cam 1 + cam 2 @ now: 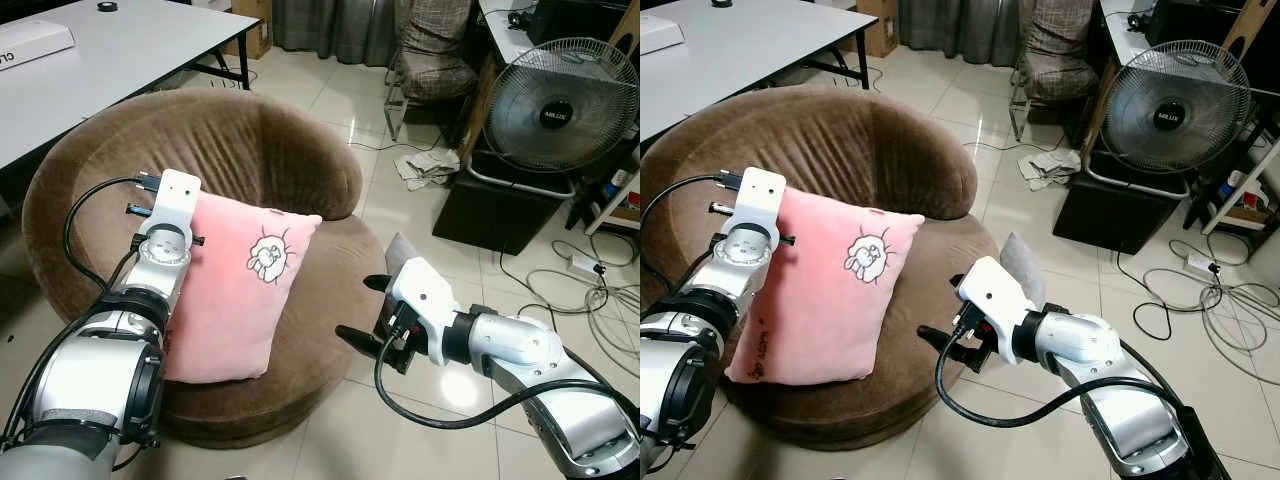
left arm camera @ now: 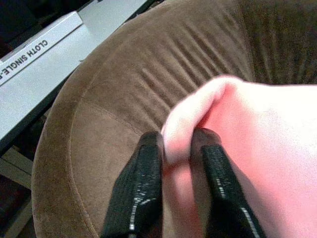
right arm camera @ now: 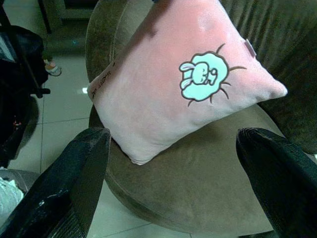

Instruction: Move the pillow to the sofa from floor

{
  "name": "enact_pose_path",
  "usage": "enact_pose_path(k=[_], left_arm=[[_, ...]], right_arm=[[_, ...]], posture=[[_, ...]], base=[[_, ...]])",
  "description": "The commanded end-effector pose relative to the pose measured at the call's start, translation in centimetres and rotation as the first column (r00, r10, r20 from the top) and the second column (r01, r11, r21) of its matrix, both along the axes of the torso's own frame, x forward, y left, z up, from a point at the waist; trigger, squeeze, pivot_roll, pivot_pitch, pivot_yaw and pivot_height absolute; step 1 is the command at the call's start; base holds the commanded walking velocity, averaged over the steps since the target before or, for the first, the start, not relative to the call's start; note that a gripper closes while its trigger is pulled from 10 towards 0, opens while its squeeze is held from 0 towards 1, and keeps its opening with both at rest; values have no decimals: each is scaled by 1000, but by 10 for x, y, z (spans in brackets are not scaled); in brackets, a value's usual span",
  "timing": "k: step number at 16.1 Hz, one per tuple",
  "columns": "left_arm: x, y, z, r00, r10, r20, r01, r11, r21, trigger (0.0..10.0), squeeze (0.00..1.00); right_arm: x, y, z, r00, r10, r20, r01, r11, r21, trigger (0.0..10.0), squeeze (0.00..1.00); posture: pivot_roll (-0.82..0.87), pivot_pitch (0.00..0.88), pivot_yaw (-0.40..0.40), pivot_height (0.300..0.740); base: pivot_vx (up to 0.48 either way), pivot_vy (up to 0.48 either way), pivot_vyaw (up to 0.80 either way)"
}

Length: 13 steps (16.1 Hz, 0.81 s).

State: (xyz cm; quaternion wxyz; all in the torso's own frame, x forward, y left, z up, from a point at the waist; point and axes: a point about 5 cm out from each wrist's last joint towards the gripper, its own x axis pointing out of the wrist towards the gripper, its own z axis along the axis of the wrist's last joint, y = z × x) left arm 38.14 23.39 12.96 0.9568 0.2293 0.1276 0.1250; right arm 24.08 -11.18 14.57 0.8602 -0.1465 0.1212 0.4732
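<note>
A pink pillow (image 1: pixel 235 300) with a white rabbit drawing leans upright on the seat of the round brown sofa (image 1: pixel 250 140), its lower edge resting on the cushion. My left gripper (image 2: pixel 179 148) is shut on the pillow's upper left corner, and the pink fabric bulges between the black fingers (image 2: pixel 141 183). My right gripper (image 1: pixel 365 312) hangs open at the sofa's front right edge. It faces the pillow without touching it and has nothing between its fingers.
A grey table (image 1: pixel 120 50) stands behind the sofa on the left. On the right are a standing fan (image 1: pixel 563 105), a black box (image 1: pixel 495 210) and loose cables (image 1: pixel 590 290) on the tile floor. A chair (image 1: pixel 435 60) stands at the back.
</note>
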Motion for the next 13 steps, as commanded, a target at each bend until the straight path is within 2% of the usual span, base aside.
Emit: enact_pose_path(k=[1,8,10,11,12,13], left_arm=[[4,-2,8,1000,-9,18,9,1000,-19,10000,1000],[7,0,17,998,6,61,-4,1000,-24,10000,1000],[8,-3,19,996,-16,92,23,997,-71,10000,1000],[9,-10,20,991,-64,119,79,988,-129,10000,933],[10,-15,20,986,-98,137,119,980,-157,10000,620],[9,-26,18,968,-175,181,211,956,-204,10000,0]], right_arm=[[1,-1,2,1000,-12,10,12,1000,-12,10000,0],[10,-1,4,998,-46,33,46,999,-20,10000,0],[17,-3,1,992,-115,47,116,993,-12,10000,0],[23,-6,-3,979,-196,51,196,981,7,10000,0],[28,-8,-6,967,-250,51,249,968,21,10000,0],[35,-12,-11,934,-356,37,354,934,54,10000,0]], posture=[[-142,0,-68,740],[-135,0,-66,740],[-117,0,-57,740],[-95,0,-50,740],[-76,0,-48,740],[-52,0,-42,740]], base=[[0,0,0],[0,0,0],[0,0,0],[0,0,0],[0,0,0],[0,0,0]])
